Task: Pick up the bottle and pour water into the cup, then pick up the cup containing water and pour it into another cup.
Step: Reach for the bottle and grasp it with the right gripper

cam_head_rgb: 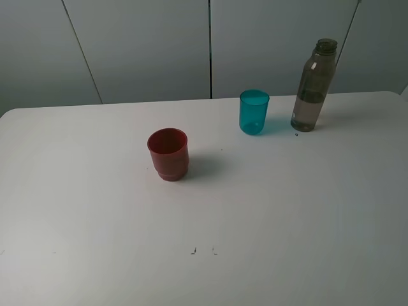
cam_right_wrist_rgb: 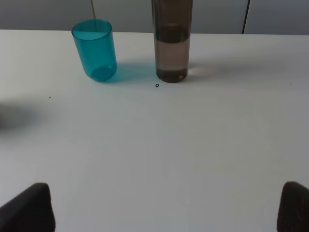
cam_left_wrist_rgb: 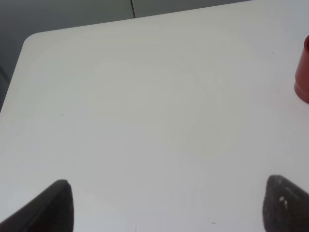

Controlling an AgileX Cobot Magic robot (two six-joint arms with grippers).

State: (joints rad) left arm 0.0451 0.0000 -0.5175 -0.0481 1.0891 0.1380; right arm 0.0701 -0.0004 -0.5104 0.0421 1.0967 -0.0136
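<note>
The smoky grey-brown bottle (cam_head_rgb: 312,86) stands upright at the back right of the white table (cam_head_rgb: 95,223), partly filled. Just left of it stands the teal cup (cam_head_rgb: 254,111), and the red cup (cam_head_rgb: 168,153) sits nearer the middle. Neither arm shows in the exterior high view. In the right wrist view my right gripper (cam_right_wrist_rgb: 161,208) is open, with the bottle (cam_right_wrist_rgb: 172,41) and teal cup (cam_right_wrist_rgb: 95,49) well ahead of it across bare table. My left gripper (cam_left_wrist_rgb: 169,208) is open over bare table, and only an edge of the red cup (cam_left_wrist_rgb: 303,72) shows in its view.
Grey wall panels rise behind the table's far edge (cam_head_rgb: 204,100). A small dark speck (cam_head_rgb: 296,134) lies by the bottle's base, and faint marks (cam_head_rgb: 203,251) sit near the front. The table's rounded far left corner (cam_left_wrist_rgb: 34,41) shows in the left wrist view.
</note>
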